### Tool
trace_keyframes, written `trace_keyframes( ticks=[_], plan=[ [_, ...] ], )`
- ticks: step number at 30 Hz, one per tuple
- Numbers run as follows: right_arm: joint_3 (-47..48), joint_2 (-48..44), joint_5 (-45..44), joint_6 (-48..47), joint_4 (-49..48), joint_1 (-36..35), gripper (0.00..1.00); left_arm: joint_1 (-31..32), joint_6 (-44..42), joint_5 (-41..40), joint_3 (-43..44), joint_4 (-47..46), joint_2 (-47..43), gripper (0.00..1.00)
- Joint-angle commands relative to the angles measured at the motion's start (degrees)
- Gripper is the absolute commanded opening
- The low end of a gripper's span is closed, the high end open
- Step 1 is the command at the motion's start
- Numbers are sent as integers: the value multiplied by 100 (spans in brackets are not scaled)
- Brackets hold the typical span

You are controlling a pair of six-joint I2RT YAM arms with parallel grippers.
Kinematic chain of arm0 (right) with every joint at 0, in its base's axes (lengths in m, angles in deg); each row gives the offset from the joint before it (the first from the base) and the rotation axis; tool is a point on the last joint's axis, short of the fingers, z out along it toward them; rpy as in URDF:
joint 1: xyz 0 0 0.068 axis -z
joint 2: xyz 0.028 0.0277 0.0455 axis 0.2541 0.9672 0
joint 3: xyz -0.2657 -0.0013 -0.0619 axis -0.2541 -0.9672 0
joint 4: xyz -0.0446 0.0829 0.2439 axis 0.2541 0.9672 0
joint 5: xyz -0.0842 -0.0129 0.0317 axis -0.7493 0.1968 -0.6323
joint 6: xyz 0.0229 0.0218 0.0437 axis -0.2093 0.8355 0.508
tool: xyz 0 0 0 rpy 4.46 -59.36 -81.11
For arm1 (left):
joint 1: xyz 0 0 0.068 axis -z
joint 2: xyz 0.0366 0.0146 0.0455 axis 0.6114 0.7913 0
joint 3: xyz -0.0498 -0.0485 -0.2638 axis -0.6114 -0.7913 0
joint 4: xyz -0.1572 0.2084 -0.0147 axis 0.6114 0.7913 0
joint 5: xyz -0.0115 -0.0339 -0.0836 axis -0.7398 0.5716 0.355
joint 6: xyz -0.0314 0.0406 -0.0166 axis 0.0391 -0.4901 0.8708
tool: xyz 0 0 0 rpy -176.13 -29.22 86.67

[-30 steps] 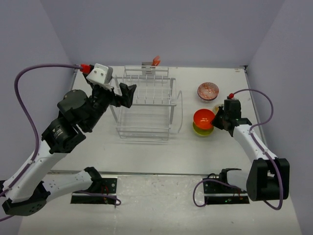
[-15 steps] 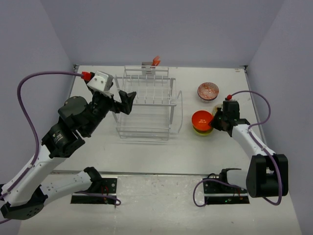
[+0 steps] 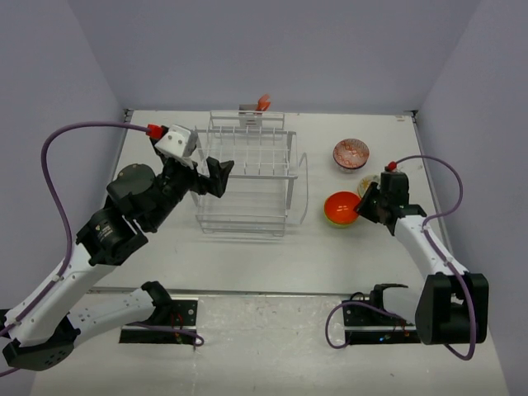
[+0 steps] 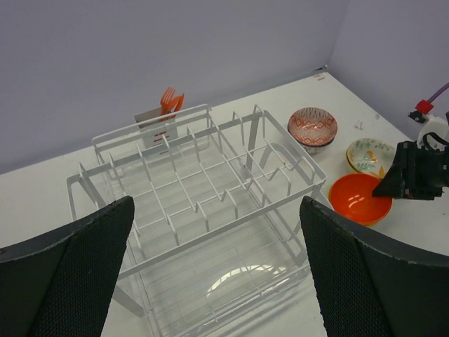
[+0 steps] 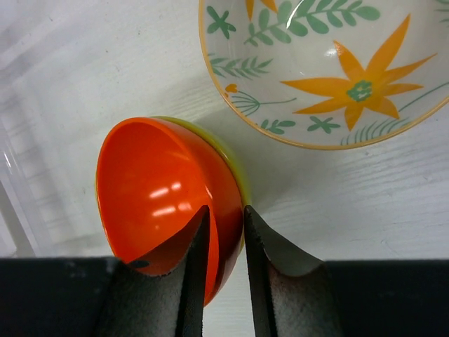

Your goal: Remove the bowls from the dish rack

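The bench [image 3: 247,264] (white, faintly grained) carries the wire rack [image 3: 246,177] at mid-frame. To its right stand a red-patterned bowl [image 3: 351,153], below it a floral bowl [image 4: 370,154], and lowest a green bowl [image 5: 237,175].

No legible text anywhere

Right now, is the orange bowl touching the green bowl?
Touching. In the right wrist view the orange bowl sits nested in the green bowl, whose rim hugs its wall without a gap.
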Motion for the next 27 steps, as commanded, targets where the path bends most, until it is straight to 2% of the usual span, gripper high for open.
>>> trace_keyframes(
  ticks=[1,6,10,16,21,24,26,27],
  plan=[
    [-16,-375,-34,41,90,36,28,-38,125,-45,33,-207,-16,100],
    [54,-798,-158,50,310,62,29,-38,151,-195,-116,-233,63,100],
    [19,-711,-132,15,328,62,12,-38,186,-169,-205,-329,124,100],
    [-42,-657,-96,15,319,62,11,-47,186,-143,-134,-286,98,100],
    [133,-1201,-52,58,626,62,10,-73,265,-431,-152,-172,80,100],
    [467,-1939,-26,58,1048,62,13,-160,467,-880,-196,-83,142,100],
    [825,-2517,61,-29,1372,62,27,-423,686,-1004,-196,-40,177,100],
    [967,-2695,332,-203,1478,62,42,-694,783,-1004,-179,22,194,100]
  ],
)
